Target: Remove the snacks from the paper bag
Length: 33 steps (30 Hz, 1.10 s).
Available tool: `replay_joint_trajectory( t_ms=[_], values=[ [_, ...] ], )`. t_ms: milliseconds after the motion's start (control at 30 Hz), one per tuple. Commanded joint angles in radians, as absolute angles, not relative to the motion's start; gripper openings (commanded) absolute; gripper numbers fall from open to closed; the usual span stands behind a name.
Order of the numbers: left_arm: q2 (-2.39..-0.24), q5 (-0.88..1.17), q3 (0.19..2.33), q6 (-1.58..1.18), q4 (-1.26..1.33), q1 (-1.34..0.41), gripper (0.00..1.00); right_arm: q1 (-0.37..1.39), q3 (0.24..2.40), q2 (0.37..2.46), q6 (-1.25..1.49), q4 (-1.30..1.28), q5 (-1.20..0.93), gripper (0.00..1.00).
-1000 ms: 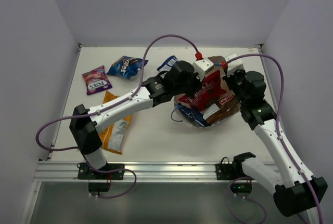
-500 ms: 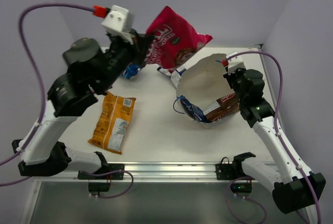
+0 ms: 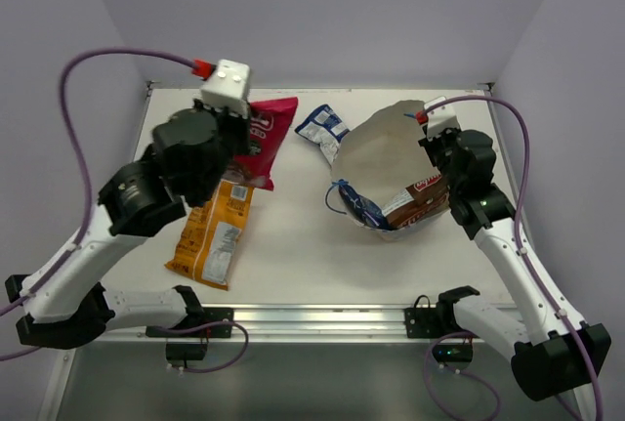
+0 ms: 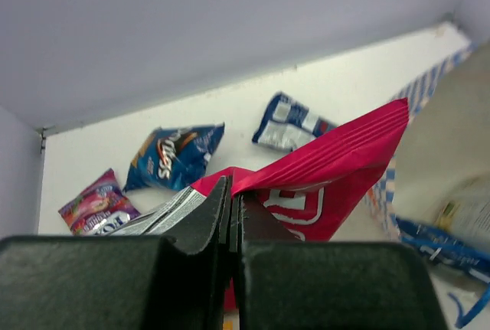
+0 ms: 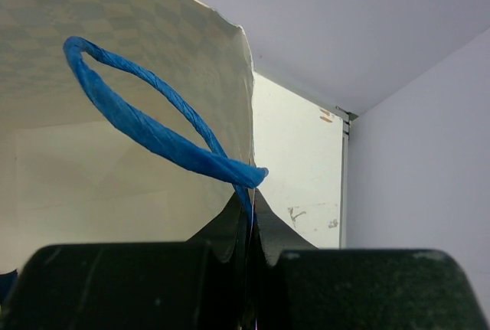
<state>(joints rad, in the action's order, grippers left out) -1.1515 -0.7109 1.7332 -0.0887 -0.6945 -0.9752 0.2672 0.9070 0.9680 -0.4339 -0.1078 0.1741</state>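
My left gripper [image 3: 238, 144] is shut on the large pink-red packet [image 3: 262, 140], held above the table's left half; it also shows in the left wrist view [image 4: 321, 184]. My right gripper [image 3: 437, 143] is shut on the rim of the paper bag [image 3: 376, 152], holding it open; its blue cord handle [image 5: 153, 127] loops at my fingers. The brown-and-white chip bag [image 3: 420, 196] lies inside the bag's mouth. The orange-yellow packet [image 3: 213, 231] lies at the left front. The small blue-white packet [image 3: 319, 128], small blue packet [image 4: 172, 154] and small pink-purple packet [image 4: 96, 207] lie at the back.
White walls enclose the table on the left, back and right. A metal rail [image 3: 293, 321] runs along the front edge. The left arm's purple cable [image 3: 88, 108] arcs above the left side.
My left gripper lifted the pink-red packet out of the bag, swung left with it, and now holds it raised above the table. My right gripper stays on the bag rim.
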Motion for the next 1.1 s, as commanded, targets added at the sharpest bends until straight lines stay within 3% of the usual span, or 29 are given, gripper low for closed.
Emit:
replay_joint_trajectory(
  t_ms=[0, 133, 333, 433, 733, 800, 900, 1000, 1033, 1067],
  values=[
    [-1.175, -0.634, 1.609, -0.127, -0.624, -0.974, 0.0, 0.262, 0.904, 0.936, -0.43, -0.043, 0.193, 0.0],
    [-1.186, -0.448, 1.519, -0.179, -0.629, -0.976, 0.0, 0.262, 0.893, 0.917, -0.439, -0.04, 0.196, 0.0],
    [-1.219, -0.443, 1.373, -0.233, -0.594, -0.93, 0.0, 0.262, 0.894, 0.913, -0.442, -0.028, 0.202, 0.0],
    [-1.282, -0.304, 1.304, -0.252, -0.539, -0.801, 0.0, 0.264, 0.894, 0.92, -0.44, -0.028, 0.204, 0.0],
    [-1.517, -0.224, 1.262, -0.242, -0.31, -0.513, 0.02, 0.262, 0.894, 0.933, -0.445, -0.02, 0.204, 0.0],
    [-1.552, -0.241, 1.285, -0.245, -0.285, -0.465, 0.11, 0.262, 0.906, 0.942, -0.449, -0.018, 0.207, 0.0],
    [-1.618, -0.252, 1.339, -0.244, -0.267, -0.422, 0.32, 0.264, 0.926, 0.954, -0.454, -0.017, 0.203, 0.0],
    [-1.641, -0.249, 1.405, -0.233, -0.293, -0.41, 0.61, 0.264, 0.949, 0.966, -0.46, -0.023, 0.201, 0.0],
    [-1.628, -0.233, 1.423, -0.232, -0.307, -0.41, 0.78, 0.264, 0.954, 0.969, -0.466, -0.025, 0.201, 0.0],
    [-1.609, -0.219, 1.436, -0.23, -0.313, -0.41, 0.85, 0.264, 0.959, 0.971, -0.469, -0.025, 0.204, 0.0]
  ],
)
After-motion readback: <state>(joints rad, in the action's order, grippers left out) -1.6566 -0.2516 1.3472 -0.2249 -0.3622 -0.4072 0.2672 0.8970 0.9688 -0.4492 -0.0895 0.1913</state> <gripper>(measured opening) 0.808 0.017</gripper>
